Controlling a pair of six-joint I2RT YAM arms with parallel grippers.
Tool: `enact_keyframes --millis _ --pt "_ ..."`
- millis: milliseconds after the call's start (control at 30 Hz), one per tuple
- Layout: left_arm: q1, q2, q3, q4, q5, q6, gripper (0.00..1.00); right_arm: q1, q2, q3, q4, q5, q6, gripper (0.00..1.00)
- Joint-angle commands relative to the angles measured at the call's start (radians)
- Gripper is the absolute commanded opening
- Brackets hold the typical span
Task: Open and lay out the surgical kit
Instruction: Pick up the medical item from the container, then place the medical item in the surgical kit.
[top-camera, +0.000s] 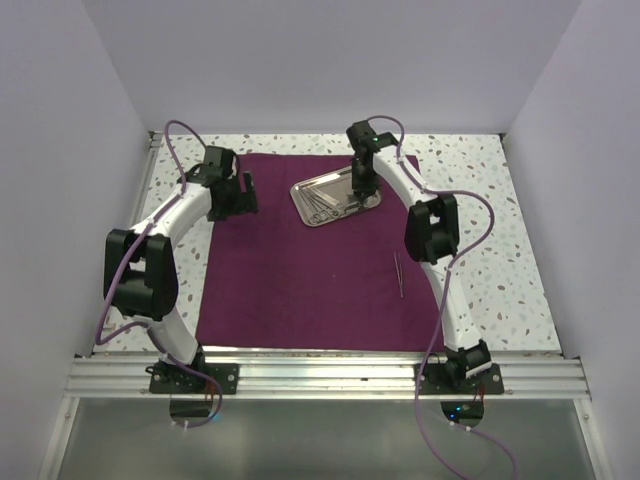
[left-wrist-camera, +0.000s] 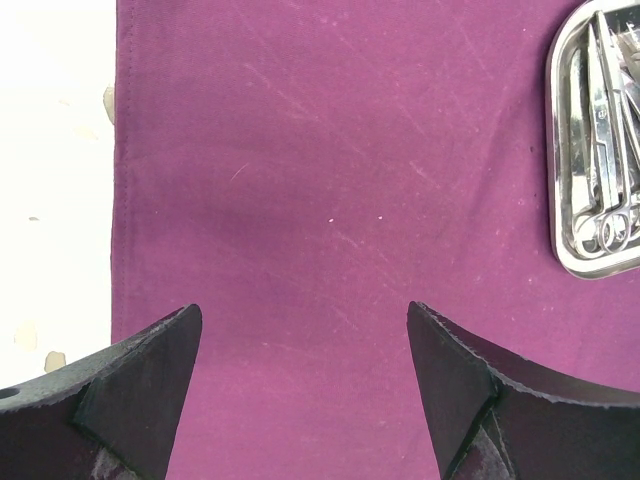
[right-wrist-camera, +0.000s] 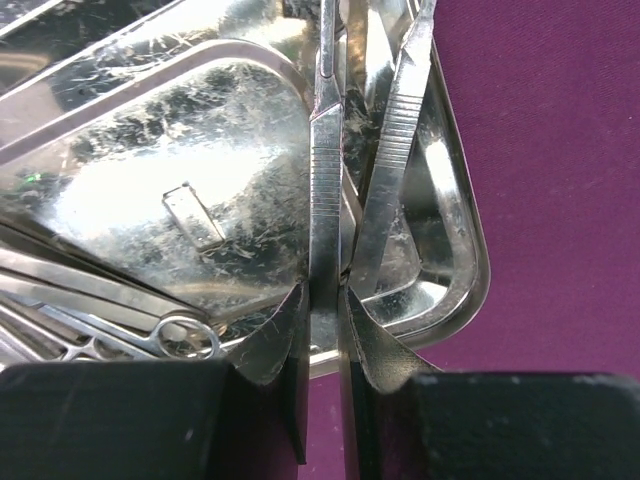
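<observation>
The purple cloth (top-camera: 300, 280) lies flat on the speckled worktop (top-camera: 500, 250). The shiny tray (top-camera: 297, 190) sits on its far part, scissors (left-wrist-camera: 612, 215) inside. The right pincer (right-wrist-camera: 330, 300) squeezes a scalpel handle there. The left pincer (left-wrist-camera: 305, 330) is wide apart over bare cloth. A thin steel tool (top-camera: 400, 272) lies alone on the cloth.

The light was bright and even, coming from above, so only soft, faint shadows lay on the cloth (top-camera: 300, 280), and the white walls (top-camera: 330, 60) took a slightly lilac tone. In the left wrist view the table (left-wrist-camera: 55, 150) beside the cloth was washed out almost to plain white, and the dark fingers (left-wrist-camera: 140, 390) at the bottom edge were a little blurred. In the right wrist view the tray (right-wrist-camera: 150, 150) gave strong glare and broken reflections, so the instruments (right-wrist-camera: 325, 170) were hard to separate.
</observation>
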Motion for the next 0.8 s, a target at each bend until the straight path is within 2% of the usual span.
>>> enact_keyframes --millis 0,200,367,567,767 --pt "0.007 -0.010 0.043 -0.014 -0.016 0.014 0.87 -0.006 -0.106 0.046 -0.009 -0.020 0.004 0.00" --pt "0.009 -0.019 0.037 -0.001 -0.008 0.011 0.87 -0.004 -0.205 -0.038 -0.013 -0.020 0.003 0.00" --pt "0.007 -0.028 0.026 0.012 0.005 0.006 0.87 0.003 -0.298 -0.179 -0.003 -0.064 0.030 0.00" --pt "0.007 -0.039 -0.002 0.043 0.022 -0.012 0.87 0.072 -0.482 -0.447 0.028 -0.121 0.047 0.00" --pt "0.007 -0.047 -0.057 0.104 0.034 -0.032 0.87 0.204 -0.711 -0.812 0.074 -0.187 0.107 0.00"
